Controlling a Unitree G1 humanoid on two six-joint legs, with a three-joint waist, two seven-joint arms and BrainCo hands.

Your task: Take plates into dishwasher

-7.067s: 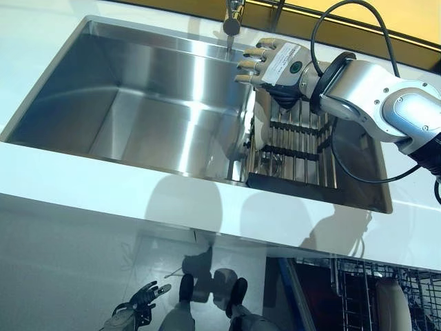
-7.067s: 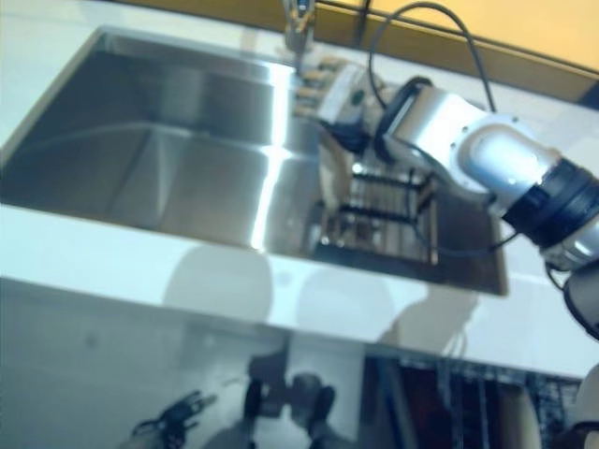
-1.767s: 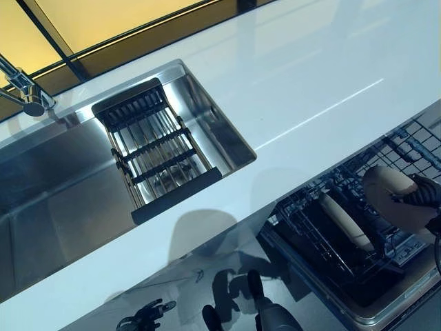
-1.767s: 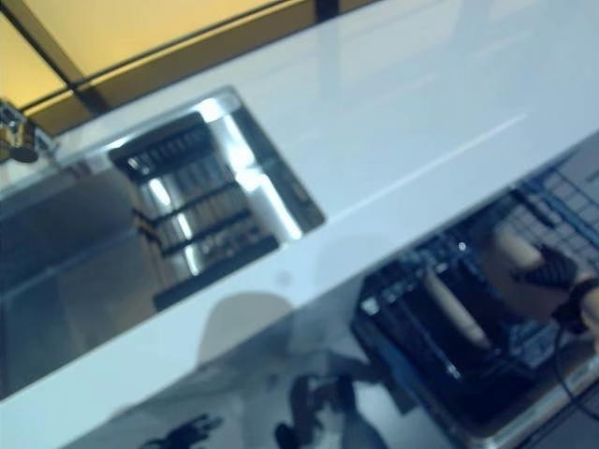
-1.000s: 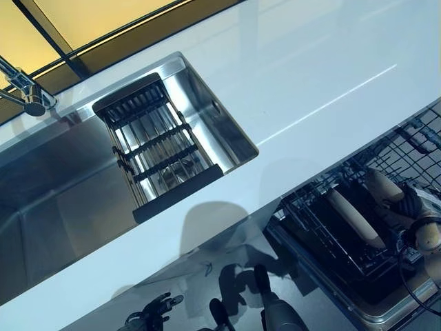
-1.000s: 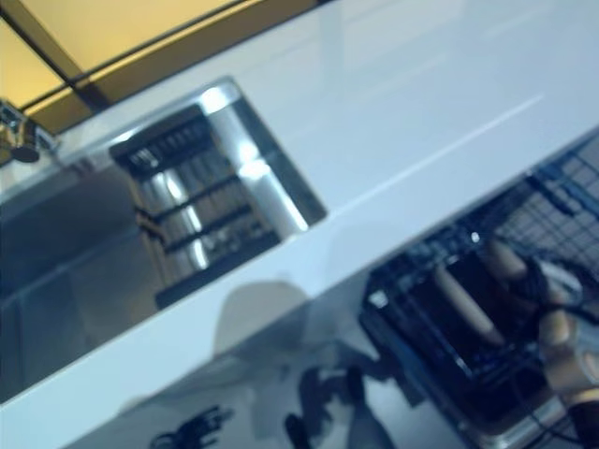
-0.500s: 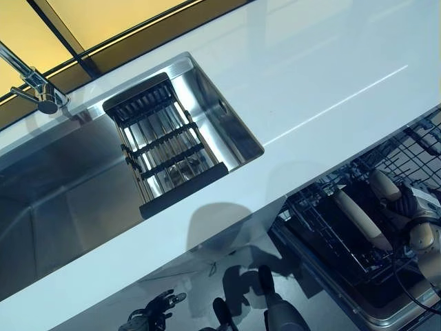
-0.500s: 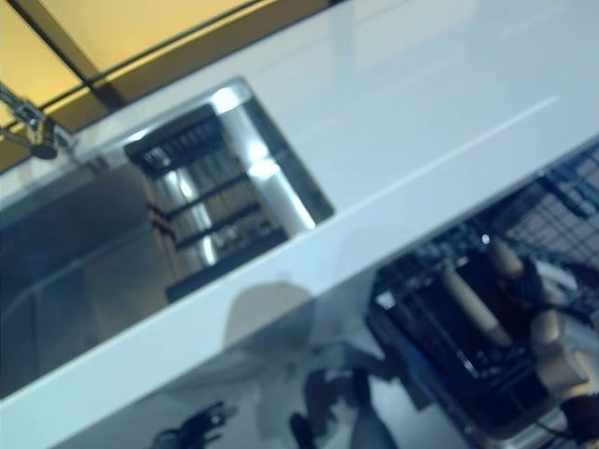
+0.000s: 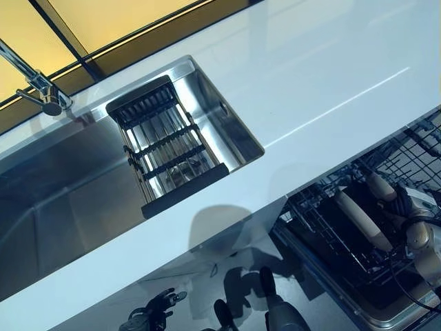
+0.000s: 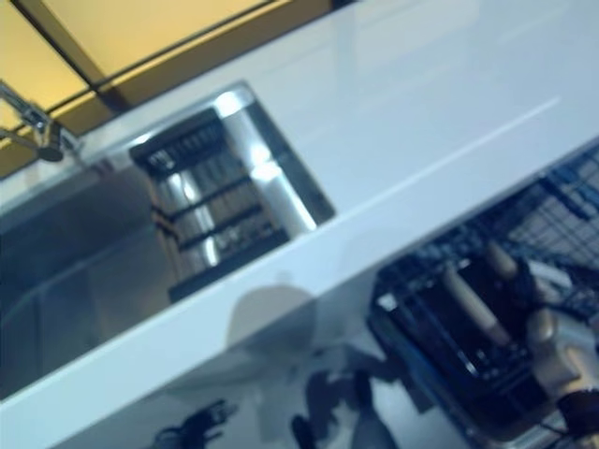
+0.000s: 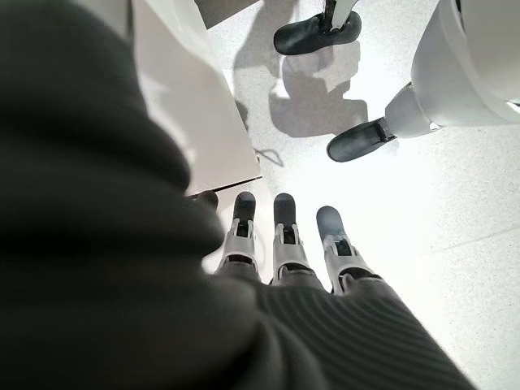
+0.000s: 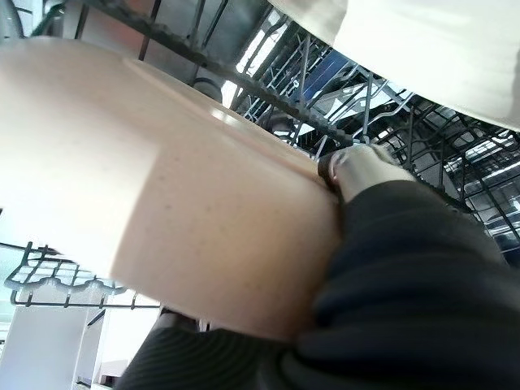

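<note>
The right robot hand (image 9: pixel 412 207) gripped a beige plate (image 12: pixel 162 203) down among the dishwasher rack (image 9: pixel 324 227) tines, beside one plate already slotted (image 9: pixel 362 221); release remained; the sink's drying rack (image 9: pixel 165 148) stood empty; the left robot hand (image 11: pixel 280 236) hung slack-fingered.

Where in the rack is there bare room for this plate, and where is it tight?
The open slots lie in the dishwasher rack on the far side of the parked plate, toward the rack's left side. It is crowded where the right hand holds the second plate beside it.
</note>
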